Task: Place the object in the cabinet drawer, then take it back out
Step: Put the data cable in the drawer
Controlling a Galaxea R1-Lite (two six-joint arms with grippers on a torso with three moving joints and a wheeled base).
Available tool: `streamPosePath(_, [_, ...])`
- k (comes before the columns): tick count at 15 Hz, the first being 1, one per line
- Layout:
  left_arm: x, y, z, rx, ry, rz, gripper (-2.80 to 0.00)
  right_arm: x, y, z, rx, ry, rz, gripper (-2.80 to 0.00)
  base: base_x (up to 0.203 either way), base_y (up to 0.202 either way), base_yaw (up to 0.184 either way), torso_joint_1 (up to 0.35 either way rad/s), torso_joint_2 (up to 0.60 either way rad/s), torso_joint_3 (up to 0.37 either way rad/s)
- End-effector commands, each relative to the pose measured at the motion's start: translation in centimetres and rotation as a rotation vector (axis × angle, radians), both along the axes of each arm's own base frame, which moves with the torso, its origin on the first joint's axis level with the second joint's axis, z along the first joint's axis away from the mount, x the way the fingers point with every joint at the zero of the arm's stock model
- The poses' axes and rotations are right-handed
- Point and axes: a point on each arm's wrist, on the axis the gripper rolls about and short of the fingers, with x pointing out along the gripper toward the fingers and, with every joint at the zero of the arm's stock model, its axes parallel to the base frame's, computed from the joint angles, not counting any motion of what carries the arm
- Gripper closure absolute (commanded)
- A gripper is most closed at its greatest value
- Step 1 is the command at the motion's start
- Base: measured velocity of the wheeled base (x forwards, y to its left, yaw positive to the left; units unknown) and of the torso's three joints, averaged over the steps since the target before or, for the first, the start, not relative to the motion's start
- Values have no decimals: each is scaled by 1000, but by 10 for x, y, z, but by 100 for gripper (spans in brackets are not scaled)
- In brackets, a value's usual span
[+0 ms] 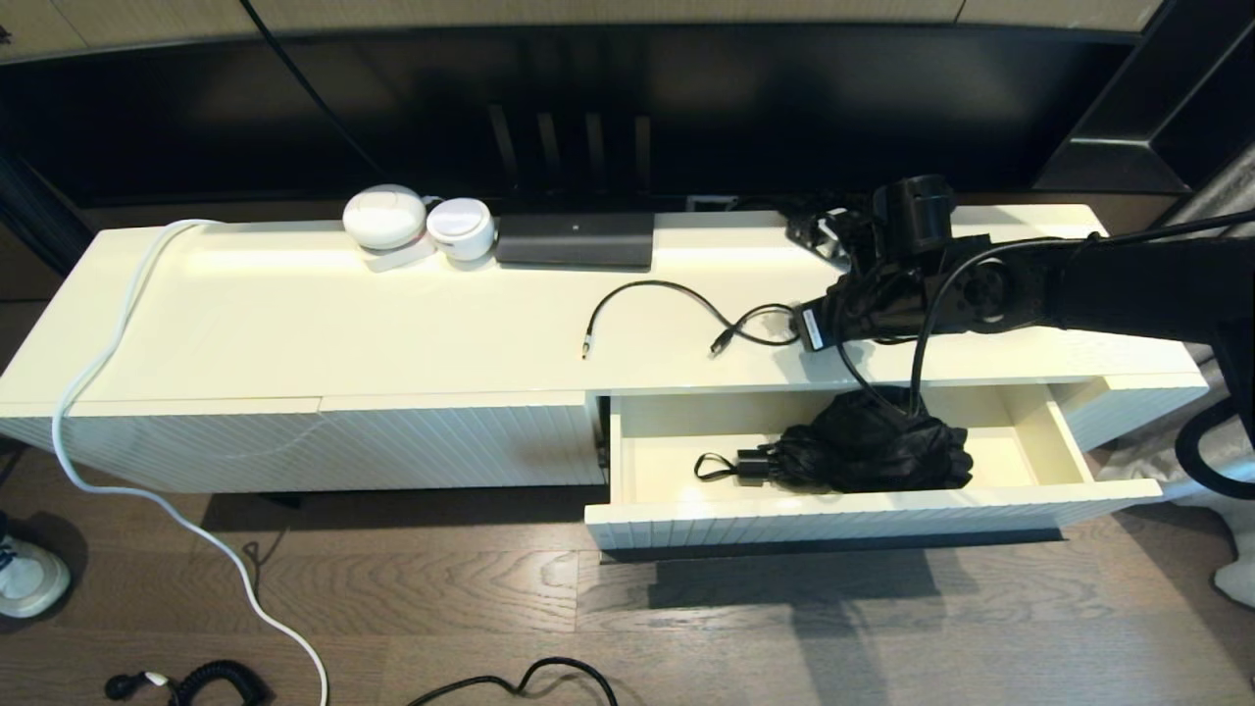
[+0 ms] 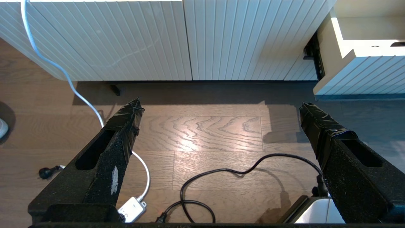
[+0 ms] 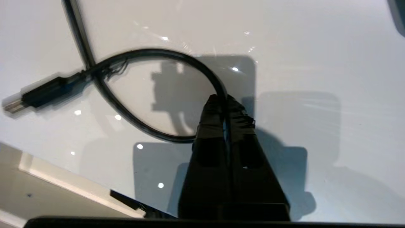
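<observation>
The right pincer (image 3: 225, 104) pinches the black cable (image 1: 667, 299) lying lengthwise along the cabinet top (image 1: 294, 314), above the open cabinet drawer (image 1: 686, 515).

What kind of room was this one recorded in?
Probably a home living room: a long low white cabinet on wood flooring, a large dark screen behind it, and a black cable on top.

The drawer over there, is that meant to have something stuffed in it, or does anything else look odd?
The cabinet drawer stands pulled open with a crumpled black umbrella lying inside. On the cabinet top, the right gripper is shut on a loose black cable. The left gripper hangs open above the floor.
</observation>
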Motion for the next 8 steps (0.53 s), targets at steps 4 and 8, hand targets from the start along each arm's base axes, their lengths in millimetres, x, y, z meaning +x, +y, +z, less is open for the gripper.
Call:
streamPosePath(4, [0, 0, 0, 0, 0, 0, -280, 1, 2, -2, -2, 3, 0, 0, 0, 0, 0, 0, 0, 0])
streamPosePath(8, [0, 0, 0, 0, 0, 0, -280, 1, 3, 1, -1, -7, 3, 0, 0, 0, 0, 0, 0, 0])
